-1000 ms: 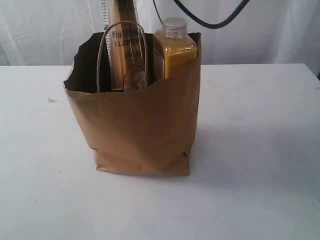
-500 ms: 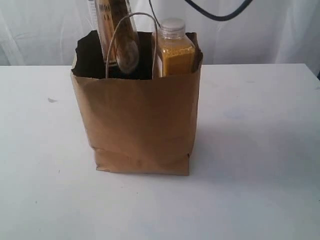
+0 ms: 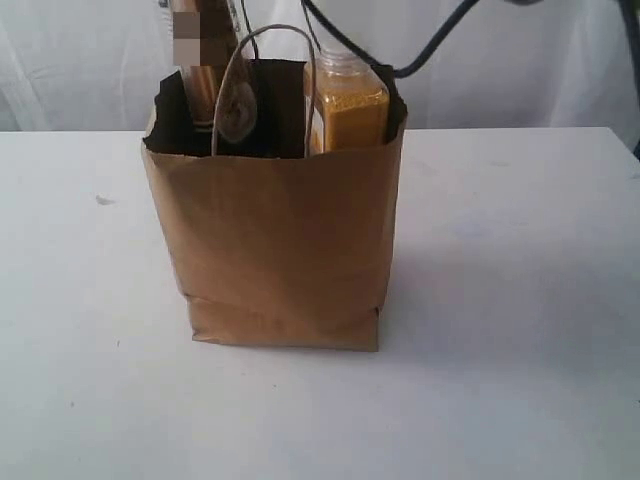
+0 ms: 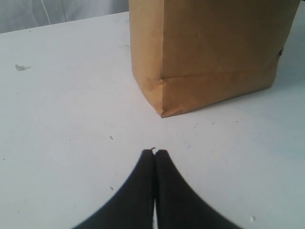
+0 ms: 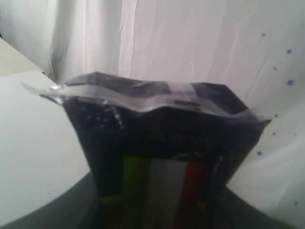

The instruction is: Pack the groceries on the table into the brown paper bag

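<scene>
The brown paper bag (image 3: 280, 240) stands upright on the white tabletop (image 3: 520, 300) with the orange juice bottle (image 3: 350, 105) inside at its right and the long pasta packet (image 3: 205, 75) upright at its left, clamped in the right gripper (image 5: 157, 217), while the left gripper (image 4: 155, 153), fingertips pressed together, is above the table, well away from the bag.

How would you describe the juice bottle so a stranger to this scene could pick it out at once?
Find the brown paper bag standing on the white table. Two groceries poke out of its open top; the bottle is the right-hand one in the exterior view. Unlike the tall pasta packet beside it, it is clear, squarish, filled with orange juice and capped.
</scene>
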{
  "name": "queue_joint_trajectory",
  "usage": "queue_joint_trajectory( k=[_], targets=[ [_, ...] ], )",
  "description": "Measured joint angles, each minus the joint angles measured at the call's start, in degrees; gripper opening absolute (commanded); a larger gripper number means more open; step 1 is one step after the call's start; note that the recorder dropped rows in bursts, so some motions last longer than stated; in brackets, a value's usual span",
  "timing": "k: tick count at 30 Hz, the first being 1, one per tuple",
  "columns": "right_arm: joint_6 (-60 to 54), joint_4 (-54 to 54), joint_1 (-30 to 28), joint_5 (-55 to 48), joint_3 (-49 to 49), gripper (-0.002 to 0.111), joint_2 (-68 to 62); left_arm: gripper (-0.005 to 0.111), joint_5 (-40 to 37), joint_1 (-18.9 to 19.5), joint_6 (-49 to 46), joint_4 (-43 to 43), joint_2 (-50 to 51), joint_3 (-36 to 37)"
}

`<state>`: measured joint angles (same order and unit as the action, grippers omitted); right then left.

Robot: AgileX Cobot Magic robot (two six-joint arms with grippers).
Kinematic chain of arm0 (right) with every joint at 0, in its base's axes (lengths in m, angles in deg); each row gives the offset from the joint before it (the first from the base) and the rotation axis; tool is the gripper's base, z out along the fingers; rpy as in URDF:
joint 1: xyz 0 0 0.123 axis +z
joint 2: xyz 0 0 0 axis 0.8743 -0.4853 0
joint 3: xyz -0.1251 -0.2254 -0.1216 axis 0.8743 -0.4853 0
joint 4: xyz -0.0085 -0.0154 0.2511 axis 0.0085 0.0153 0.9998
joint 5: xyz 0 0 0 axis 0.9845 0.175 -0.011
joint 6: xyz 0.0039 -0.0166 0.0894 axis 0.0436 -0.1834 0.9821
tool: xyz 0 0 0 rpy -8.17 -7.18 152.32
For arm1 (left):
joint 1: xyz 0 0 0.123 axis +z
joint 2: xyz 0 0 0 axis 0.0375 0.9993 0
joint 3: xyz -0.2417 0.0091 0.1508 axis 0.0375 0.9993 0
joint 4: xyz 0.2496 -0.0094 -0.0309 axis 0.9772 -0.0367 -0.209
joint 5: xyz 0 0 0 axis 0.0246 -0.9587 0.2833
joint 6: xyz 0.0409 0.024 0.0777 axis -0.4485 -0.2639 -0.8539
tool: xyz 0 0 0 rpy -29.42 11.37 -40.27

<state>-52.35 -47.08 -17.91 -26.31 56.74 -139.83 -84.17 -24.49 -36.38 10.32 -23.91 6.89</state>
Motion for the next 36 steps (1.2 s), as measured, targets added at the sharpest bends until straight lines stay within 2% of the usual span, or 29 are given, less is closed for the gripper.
queue_joint_trajectory(
  k=[6,19,27,31,33,35,36],
  targets=[
    [-1.12,0.1,0.0,0.83,-1.01,0.0,-1.56,0.0,0.0,0.0,0.0,0.0,0.0,0.0],
    [-2.18,4.1,0.0,10.79,-17.59,0.0,0.96,0.0,0.0,0.0,0.0,0.0,0.0,0.0],
    [-2.1,6.79,-0.1,13.53,-25.17,0.0,5.5,0.0,0.0,0.0,0.0,0.0,0.0,0.0],
    [-2.1,7.13,-0.1,12.26,-25.6,0.001,6.08,0.0,0.0,0.0,0.0,0.0,0.0,0.0],
    [-2.1,7.22,-0.1,10.11,-25.6,0.019,6.46,0.0,0.0,0.0,0.0,0.0,0.0,0.0],
    [-2.1,7.46,-0.1,8.49,-25.6,0.046,6.92,0.0,0.0,0.0,0.0,0.0,0.0,0.0],
    [-2.1,7.6,-0.1,7.46,-25.6,0.055,7.14,0.0,0.0,0.0,0.0,0.0,0.0,0.0]
  ],
)
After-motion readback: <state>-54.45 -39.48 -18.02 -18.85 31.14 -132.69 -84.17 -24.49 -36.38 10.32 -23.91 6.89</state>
